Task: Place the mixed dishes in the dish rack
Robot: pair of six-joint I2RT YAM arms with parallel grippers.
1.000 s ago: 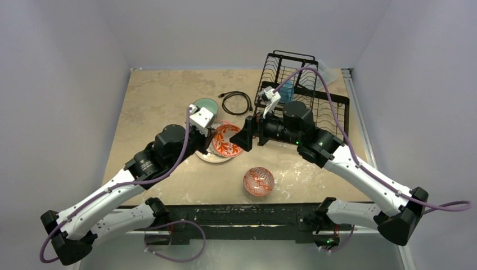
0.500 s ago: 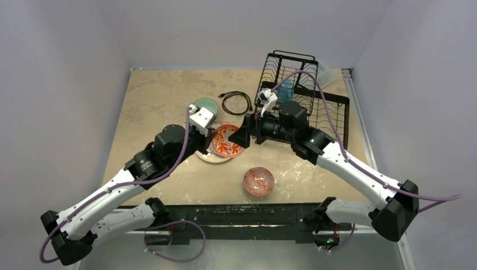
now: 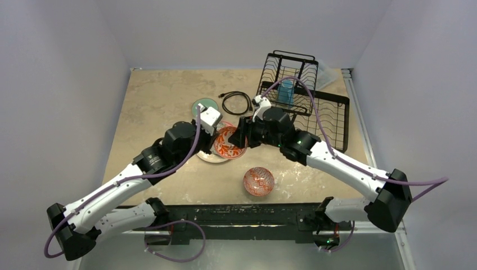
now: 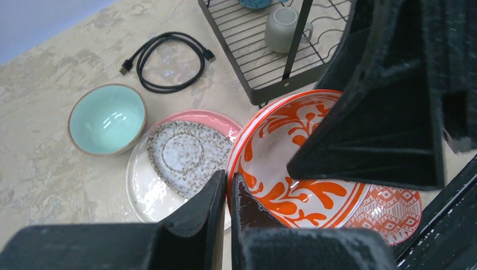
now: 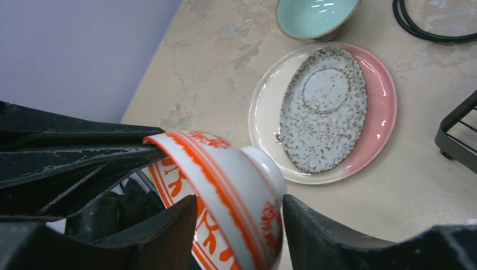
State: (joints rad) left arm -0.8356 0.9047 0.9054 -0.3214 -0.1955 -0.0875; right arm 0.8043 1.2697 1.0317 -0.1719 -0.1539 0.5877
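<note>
**Three views of one moment: overhead, left wrist, right wrist**

- **Left gripper:** Your left gripper is pressed together on the rim of one small red-orange patterned bowl. It holds the bowl steeply tilted, with the patterned inside facing the left wrist camera and the foot facing the right wrist camera.
- **Right gripper:** Your right gripper is spread, with one finger on either side of that bowl's outer wall. You cannot tell from these views whether the fingers touch it.
- **Plate and dish:** Beside the held bowl, the large cream-and-pink plate lies on the table. The grey speckled oval dish lies flat on the plate.
- **Teal bowl:** The teal bowl stands upright just beside the plate's far edge.
- **Cable:** The black coiled cable lies between the teal bowl and the dish rack.
- **Second bowl:** The second patterned bowl sits upright on the table nearer the arm bases, apart from the other dishes.
- **Rack:** The rack stands at the far right of the table. The blue cup is inside it, and the small grey mug is on its wire floor near the corner closest to the held bowl
</note>
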